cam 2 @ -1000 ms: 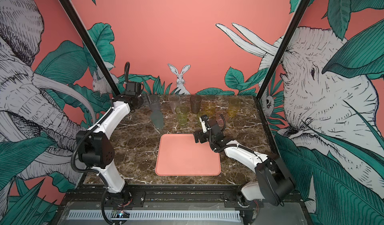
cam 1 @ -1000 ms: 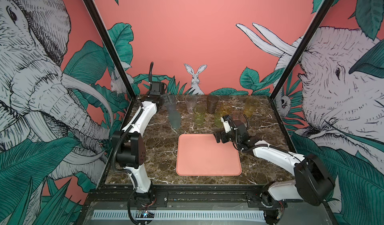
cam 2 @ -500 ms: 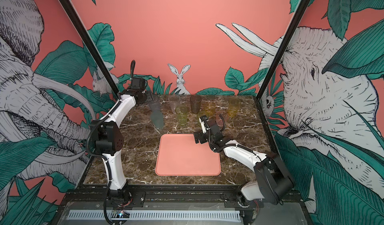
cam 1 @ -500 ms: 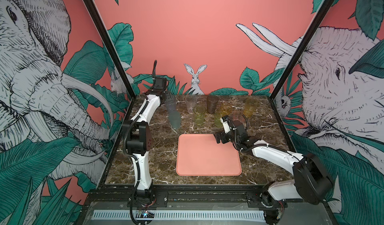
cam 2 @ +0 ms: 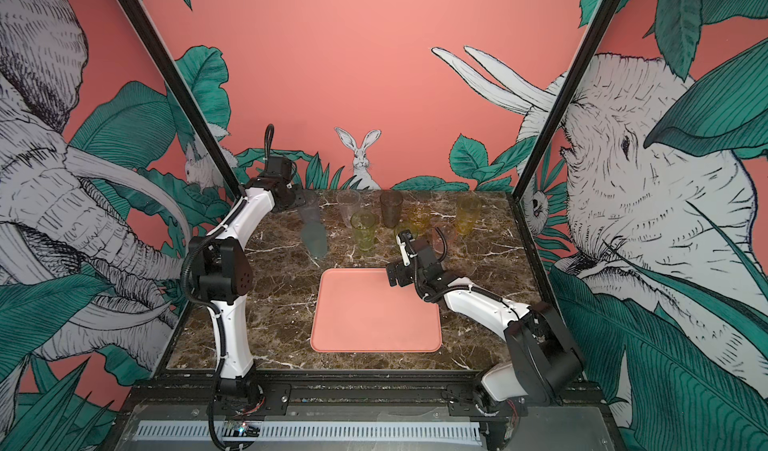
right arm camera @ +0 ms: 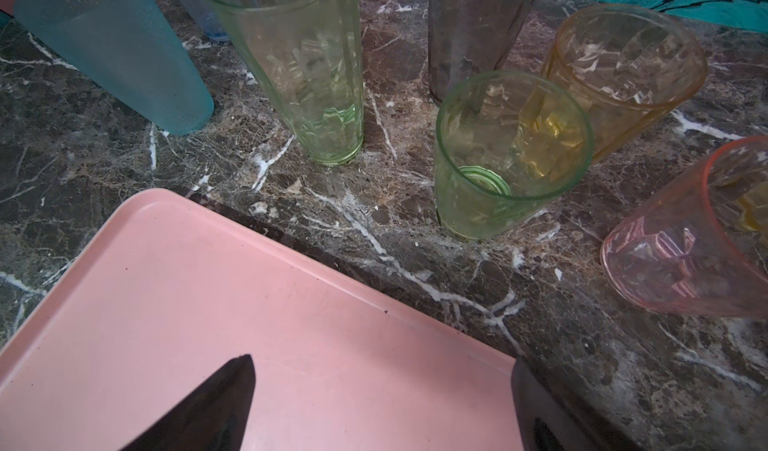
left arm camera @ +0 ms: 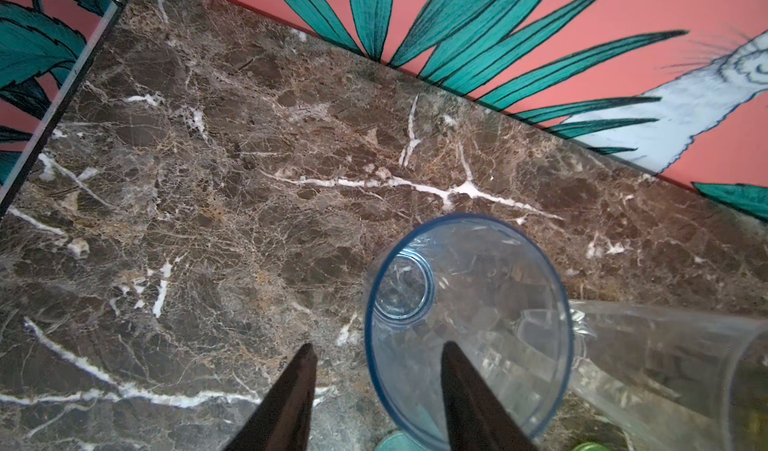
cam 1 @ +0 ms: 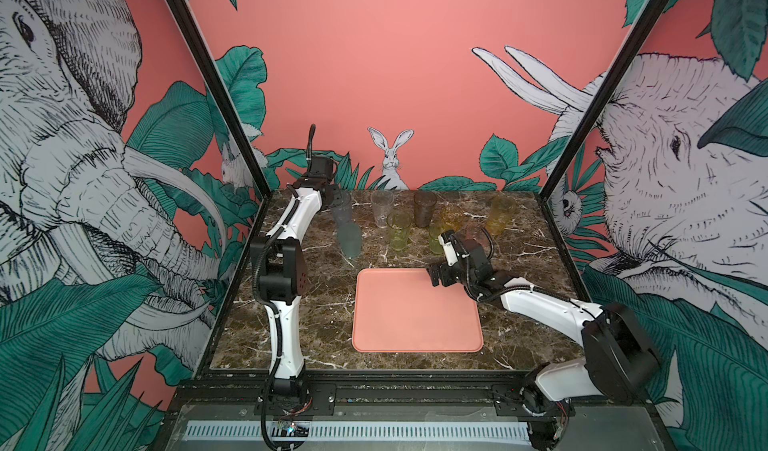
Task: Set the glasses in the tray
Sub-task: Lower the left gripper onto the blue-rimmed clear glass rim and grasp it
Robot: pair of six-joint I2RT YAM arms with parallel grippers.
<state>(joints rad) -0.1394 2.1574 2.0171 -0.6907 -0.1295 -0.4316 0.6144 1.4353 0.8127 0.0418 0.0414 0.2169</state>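
The fingers (left arm camera: 291,395) of the left gripper (left arm camera: 376,345) are about half apart at the rim of the blue-tinted tumbler (left arm camera: 478,282). One finger is outside the near wall and the other shows over the mouth. I see a gap on each side of the wall, so no grip. Whether the second finger is down inside the glass, I cannot tell. This tumbler stands mouth upward near the far left corner of the marble table (cam 1: 324,303), and the clear tumbler (left arm camera: 665,365) is just beside it.

The right gripper (right arm camera: 381,359) has its fingers wide apart and holds nothing. It hangs over the far right corner of the tray (right arm camera: 249,282).

The tray lies flat in the middle of the table, toward the near side. All the glasses I can see stand on the marble beyond its far edge. Close to it are the short yellow-green tumbler (right arm camera: 511,153) and the pink tumbler (right arm camera: 685,241). To the left stand the tall yellow-green tumbler (right arm camera: 303,66) and the frosted tumbler (right arm camera: 116,49). Behind them are the smoky brown tumbler (cam 1: 424,208), the short amber tumbler (right arm camera: 623,66) and the tall amber tumbler (cam 1: 500,214).
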